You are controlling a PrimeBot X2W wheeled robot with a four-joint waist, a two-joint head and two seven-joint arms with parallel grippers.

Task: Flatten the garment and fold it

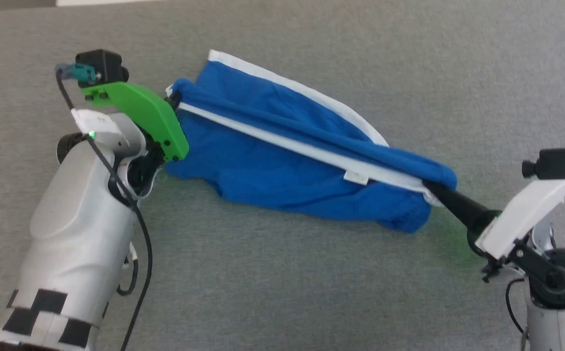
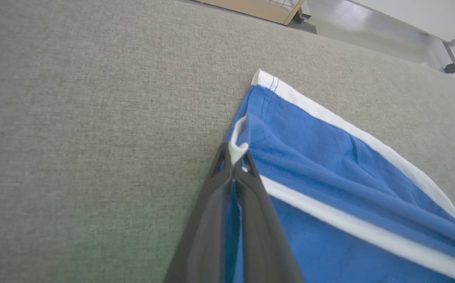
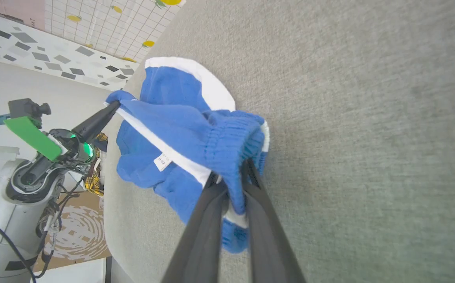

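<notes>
While left claw [image 2: 233, 159] pinches garment [image 1: 263, 165], right claw [image 3: 232, 175] does.

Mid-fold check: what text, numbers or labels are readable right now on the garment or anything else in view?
On the small white tag sewn to the white band of the blue shorts: some dark print, too small and blurred to read.
Nothing else is legible: no readable word, number, brand or sign.
</notes>
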